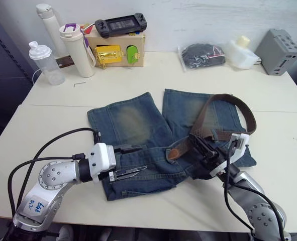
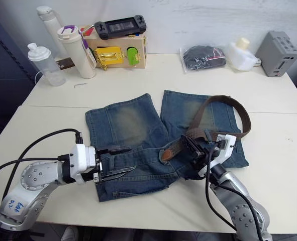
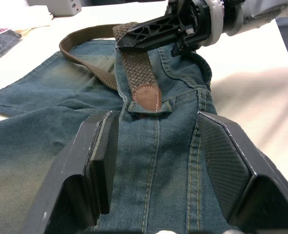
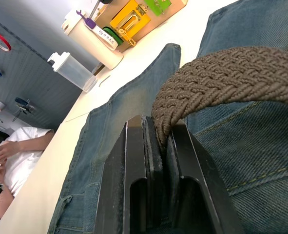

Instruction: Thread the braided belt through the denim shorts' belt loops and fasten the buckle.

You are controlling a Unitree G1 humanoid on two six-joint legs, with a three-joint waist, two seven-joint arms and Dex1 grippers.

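The denim shorts [image 1: 138,145] lie flat on the white table [image 1: 269,196], waistband toward the robot and the 2 legs pointing away toward the far clutter. The braided belt [image 1: 228,108] runs in a loop over the robot's right-hand leg of the shorts and comes back along the waistband, ending in a brown leather tip [image 1: 175,150] that lies on the denim near the middle of the waistband. In the left wrist view that tip [image 3: 145,97] sits right at one of the belt loops [image 3: 148,109] (whether it has entered the loop or only rests on it cannot be told). The right gripper [image 1: 201,150] is down on the waistband just beside the tip, its 2 fingers [image 4: 148,185] pressed close together with the woven strap [image 4: 221,73] pinched between them. The left gripper [image 1: 130,160] hovers low over the robot's left part of the waistband, its 2 fingers [image 3: 97,161] spread wide with only denim showing between them, holding nothing. At the far side of the table stand 2 white bottles [image 1: 75,47], a clear shaker [image 1: 45,63], a wooden latch box [image 1: 118,50], a black bag [image 1: 203,55] and a grey box [image 1: 279,52].
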